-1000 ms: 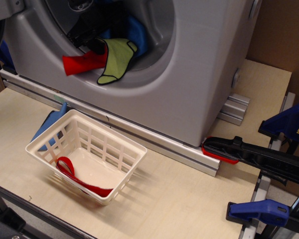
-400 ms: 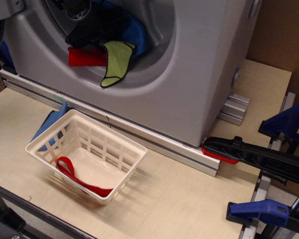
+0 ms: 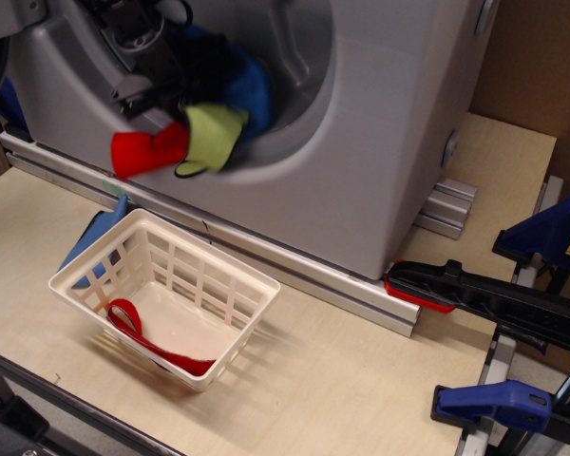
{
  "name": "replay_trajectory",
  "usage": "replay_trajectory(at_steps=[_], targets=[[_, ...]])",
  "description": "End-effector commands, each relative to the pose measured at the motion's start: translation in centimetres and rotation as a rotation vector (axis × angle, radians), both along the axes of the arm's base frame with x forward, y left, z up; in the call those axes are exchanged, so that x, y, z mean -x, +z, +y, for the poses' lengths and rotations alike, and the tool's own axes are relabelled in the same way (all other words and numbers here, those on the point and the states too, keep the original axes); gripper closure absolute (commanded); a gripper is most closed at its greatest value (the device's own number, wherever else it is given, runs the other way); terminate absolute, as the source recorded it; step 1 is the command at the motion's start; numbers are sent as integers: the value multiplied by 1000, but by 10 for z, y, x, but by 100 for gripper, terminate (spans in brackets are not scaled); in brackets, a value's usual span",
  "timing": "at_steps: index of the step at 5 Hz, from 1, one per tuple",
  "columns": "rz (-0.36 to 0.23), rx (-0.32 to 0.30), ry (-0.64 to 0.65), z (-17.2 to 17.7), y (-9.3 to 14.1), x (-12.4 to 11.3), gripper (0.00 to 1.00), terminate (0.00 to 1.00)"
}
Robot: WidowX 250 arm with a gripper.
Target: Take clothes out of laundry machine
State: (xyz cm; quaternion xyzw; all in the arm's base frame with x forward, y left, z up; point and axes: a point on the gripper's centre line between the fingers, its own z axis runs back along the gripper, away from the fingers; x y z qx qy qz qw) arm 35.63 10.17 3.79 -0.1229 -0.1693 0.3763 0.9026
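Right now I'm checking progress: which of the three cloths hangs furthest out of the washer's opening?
The red cloth, leftmost at the opening's lower rim. The yellow-green cloth hangs just beside it, and the blue cloth sits deeper in the laundry machine.

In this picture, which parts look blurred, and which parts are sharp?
In the observation.image view, the red cloth, the yellow-green cloth and the gripper at the washer opening are smeared by motion blur, so the jaws cannot be read. The white basket and the clamps are sharp.
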Motion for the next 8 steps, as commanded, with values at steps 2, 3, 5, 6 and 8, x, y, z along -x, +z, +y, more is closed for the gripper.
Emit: replay_trajectory(at_steps=[2, 3, 5, 6, 8], targets=[[324, -209, -128, -54, 16, 95, 100, 0], [436, -232, -125, -55, -6, 107, 100, 0], [482, -196, -172, -34, -42, 128, 100, 0], [406, -201, -119, -28, -32, 151, 100, 0], [377, -196, -38, -29, -48, 158, 100, 0]])
